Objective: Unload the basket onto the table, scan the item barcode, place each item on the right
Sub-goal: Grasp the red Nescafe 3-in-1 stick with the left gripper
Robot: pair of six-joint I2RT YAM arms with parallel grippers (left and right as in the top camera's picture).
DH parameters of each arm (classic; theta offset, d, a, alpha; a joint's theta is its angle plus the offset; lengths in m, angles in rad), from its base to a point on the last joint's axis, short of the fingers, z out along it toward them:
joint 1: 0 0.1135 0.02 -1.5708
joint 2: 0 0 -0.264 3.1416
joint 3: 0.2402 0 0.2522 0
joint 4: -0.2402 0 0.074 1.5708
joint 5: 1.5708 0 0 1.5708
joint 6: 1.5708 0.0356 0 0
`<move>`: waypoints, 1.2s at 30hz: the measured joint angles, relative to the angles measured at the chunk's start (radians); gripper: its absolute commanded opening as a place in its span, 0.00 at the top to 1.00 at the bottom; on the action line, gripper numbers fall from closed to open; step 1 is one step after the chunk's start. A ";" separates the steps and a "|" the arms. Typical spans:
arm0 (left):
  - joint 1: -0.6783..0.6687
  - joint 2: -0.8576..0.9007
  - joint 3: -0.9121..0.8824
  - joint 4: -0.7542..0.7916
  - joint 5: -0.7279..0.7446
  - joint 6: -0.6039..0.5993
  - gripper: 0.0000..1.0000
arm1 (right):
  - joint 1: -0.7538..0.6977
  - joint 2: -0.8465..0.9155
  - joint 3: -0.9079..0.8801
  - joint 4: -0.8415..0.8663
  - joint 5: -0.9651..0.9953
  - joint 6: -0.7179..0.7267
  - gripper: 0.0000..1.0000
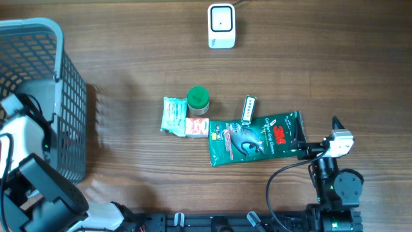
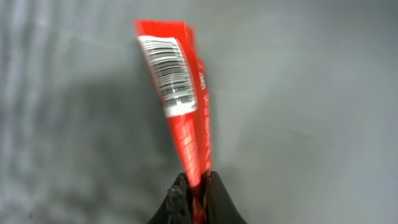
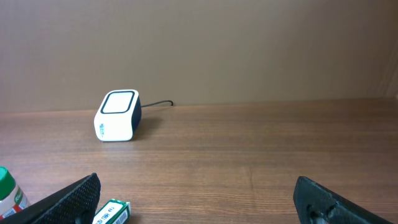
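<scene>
In the left wrist view my left gripper (image 2: 198,193) is shut on the lower end of a red packet (image 2: 189,124). The packet stands up from the jaws over a blurred grey surface, its white barcode label (image 2: 168,71) facing the camera. The white scanner (image 1: 221,26) sits at the far middle of the table and also shows in the right wrist view as scanner (image 3: 116,116). My left arm (image 1: 26,129) is at the left, reaching into the basket, its fingers hidden from overhead. My right gripper (image 3: 196,186) stands open and empty near the table's right front (image 1: 317,134).
A grey mesh basket (image 1: 71,96) takes up the left side. In the middle lie a green pouch (image 1: 254,137), a small green box (image 1: 249,108), a green-capped bottle (image 1: 198,100), a teal packet (image 1: 172,115) and a pink packet (image 1: 197,127).
</scene>
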 measured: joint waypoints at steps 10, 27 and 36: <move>-0.002 -0.238 0.507 -0.294 0.023 0.077 0.91 | 0.000 0.000 0.000 0.000 0.000 0.000 0.00; -0.002 0.185 0.494 -0.347 0.011 0.023 0.26 | 0.000 0.000 0.000 0.000 0.000 0.000 0.00; -0.010 0.396 0.491 -0.279 0.002 0.008 0.22 | 0.000 0.000 0.000 0.000 0.000 0.000 0.00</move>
